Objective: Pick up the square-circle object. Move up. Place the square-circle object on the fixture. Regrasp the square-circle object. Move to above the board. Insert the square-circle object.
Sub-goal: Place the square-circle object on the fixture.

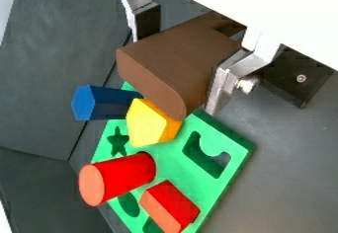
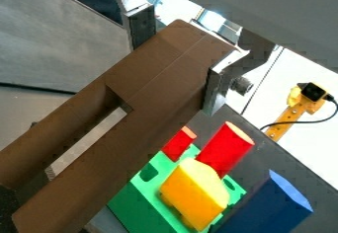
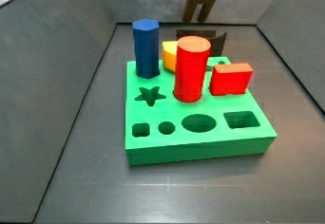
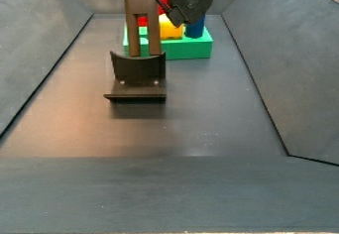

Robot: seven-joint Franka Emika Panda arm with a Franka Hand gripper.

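My gripper [image 1: 185, 47] is shut on the square-circle object [image 1: 172, 64], a dark brown peg with one rounded end. The silver fingers [image 2: 224, 79] clamp its narrow sides in both wrist views. In both side views the peg [image 3: 206, 5] hangs upright directly over the black fixture [image 3: 197, 40]. Its lower end [image 4: 143, 25] hangs above the fixture's upright wall [image 4: 137, 79]. The green board [image 3: 191, 152] lies just beyond the fixture, with star, round, oval and square holes showing along one side.
On the board stand a blue hexagonal peg [image 3: 146, 47], a red cylinder [image 3: 191, 66], a red block [image 3: 231, 78] and a yellow piece [image 3: 169, 52]. Grey sloping walls [image 4: 54, 59] enclose the dark floor. A yellow bracket [image 2: 297, 104] lies outside.
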